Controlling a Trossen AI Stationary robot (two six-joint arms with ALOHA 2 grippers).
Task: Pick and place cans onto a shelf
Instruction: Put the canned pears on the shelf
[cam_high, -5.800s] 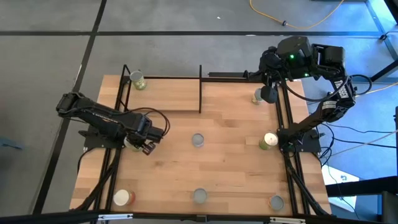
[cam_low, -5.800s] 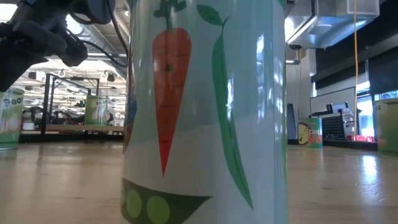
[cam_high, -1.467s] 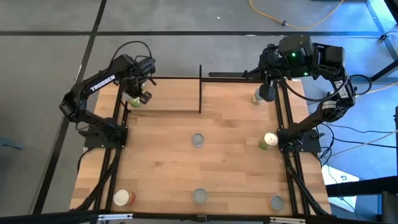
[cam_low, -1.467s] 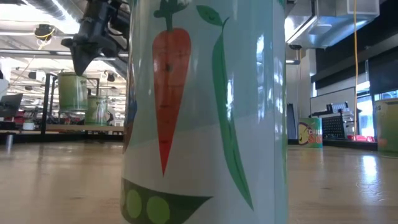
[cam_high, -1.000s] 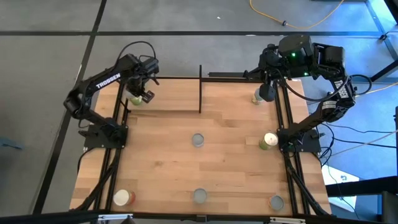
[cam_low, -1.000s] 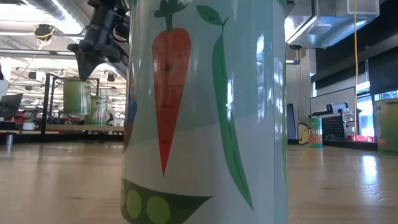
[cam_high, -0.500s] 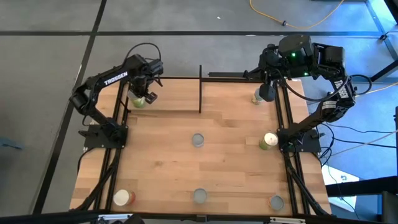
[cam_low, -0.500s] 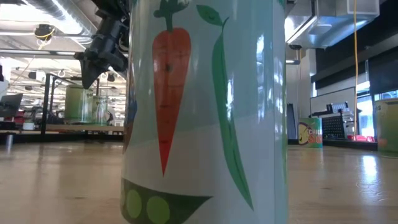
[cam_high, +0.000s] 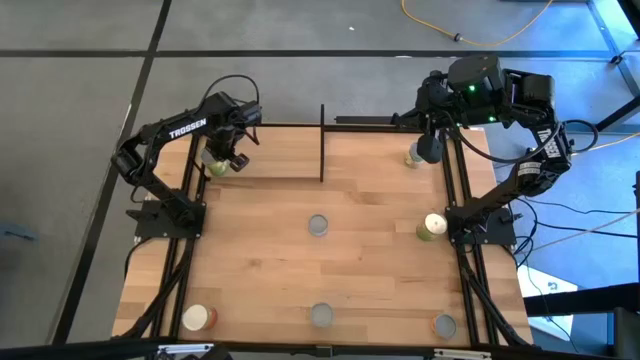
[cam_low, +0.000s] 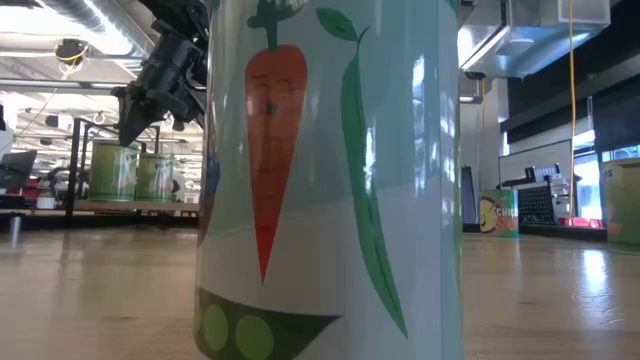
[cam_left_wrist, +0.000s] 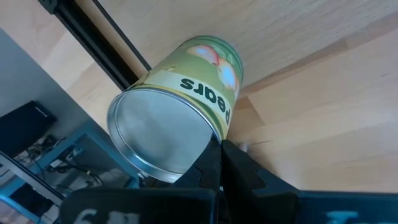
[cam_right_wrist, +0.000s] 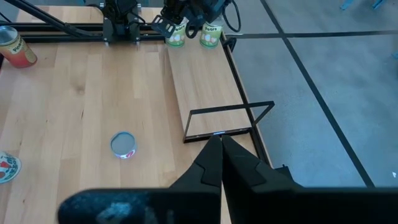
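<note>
The shelf (cam_high: 270, 155) is a light-wood board with black rods at the table's far left. A green "pears" can (cam_left_wrist: 180, 106) stands upright on its left end, also in the low view (cam_low: 110, 170), next to a second green can (cam_low: 155, 175). My left gripper (cam_high: 232, 157) is above it, fingers shut, tips (cam_left_wrist: 219, 146) right beside the can's upper side. My right gripper (cam_high: 430, 150) waits shut at the far right, beside another can (cam_high: 414, 155). My left gripper's shut fingertips (cam_left_wrist: 214, 148) come from above, slanting down, to the pears can's side just under its top rim (cam_left_wrist: 214, 127). I cannot tell whether they touch it. The can stands on its base on the shelf board.
Several cans stand on the table: grey (cam_high: 318, 225), green-yellow (cam_high: 432, 227), red-orange (cam_high: 197, 318), grey (cam_high: 320, 316), grey-blue (cam_high: 443, 325). A carrot-and-pea can (cam_low: 330, 180) fills the low view. The shelf's black post (cam_high: 322, 140) stands at its right end.
My left gripper has moved over the shelf's left end with the green can under its fingertips. The can, lifted clear of the board a second ago, now stands level with the second can. The gripper has last shifted a little toward the table's left edge.
</note>
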